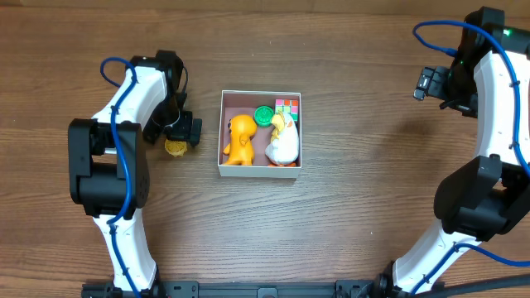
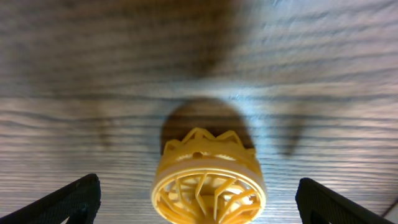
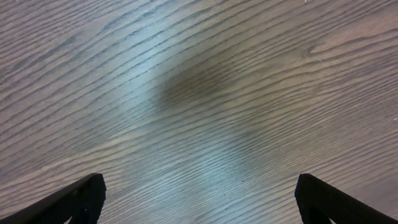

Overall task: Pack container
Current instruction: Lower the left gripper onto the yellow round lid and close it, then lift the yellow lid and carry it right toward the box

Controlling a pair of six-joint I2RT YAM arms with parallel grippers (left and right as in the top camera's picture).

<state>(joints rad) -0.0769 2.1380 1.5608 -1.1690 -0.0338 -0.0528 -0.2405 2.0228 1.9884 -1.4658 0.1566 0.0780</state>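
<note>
The left tool hangs with its fingers spread wide. A yellow spoked wheel toy stands on the table between them, touching neither. Just to the right of it, about mid-table, sits the container. It holds an orange figure, a white duck-like toy, a green disc and a coloured cube. The right tool, fingers likewise apart and holding nothing, is over the table near its far right corner.
</note>
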